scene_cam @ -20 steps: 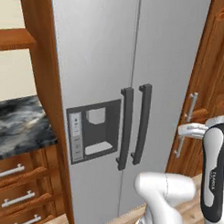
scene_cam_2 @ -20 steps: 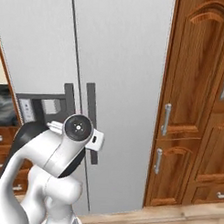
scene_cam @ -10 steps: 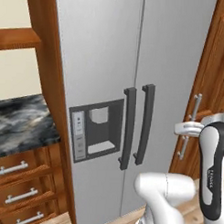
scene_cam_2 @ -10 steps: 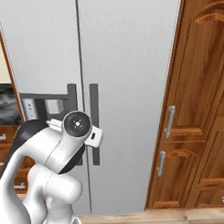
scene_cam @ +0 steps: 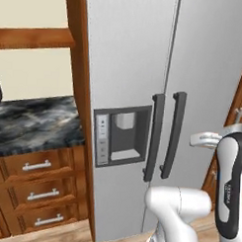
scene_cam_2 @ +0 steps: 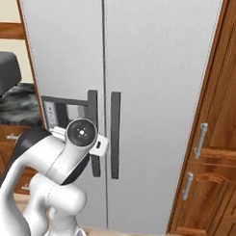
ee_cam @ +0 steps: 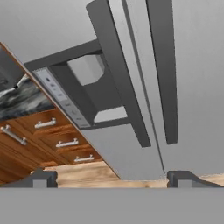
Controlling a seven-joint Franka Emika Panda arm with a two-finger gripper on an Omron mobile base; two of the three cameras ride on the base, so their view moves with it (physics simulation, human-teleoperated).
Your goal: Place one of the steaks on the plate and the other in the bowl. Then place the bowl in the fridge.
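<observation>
My gripper is wide open, nothing between the two dark fingertips, holding nothing. It hangs low in front of the fridge, clear of it, not touching. My white arm folds up close to the base, elbow in front of the lower part of the fridge doors in the right base view.

Just beyond my fingertips, in the hand view, there is a strip of wooden floor and the bottom edge of the fridge. Both fridge doors are shut. Two dark grey vertical handles sit side by side at the seam between the doors, left handle and right handle both in the hand view, tilted because the hand is rolled. The water dispenser panel is in the left door, just left of the handles, with a button strip along its left edge.

To the left of the fridge are wooden drawers with silver pulls, with a dark marbled countertop above them, a wooden shelf higher up and a cream wall behind. A dark grey object sits at the left edge over the counter; I cannot tell what it is. To the right of the fridge stand tall wooden cabinet doors with silver handles.
</observation>
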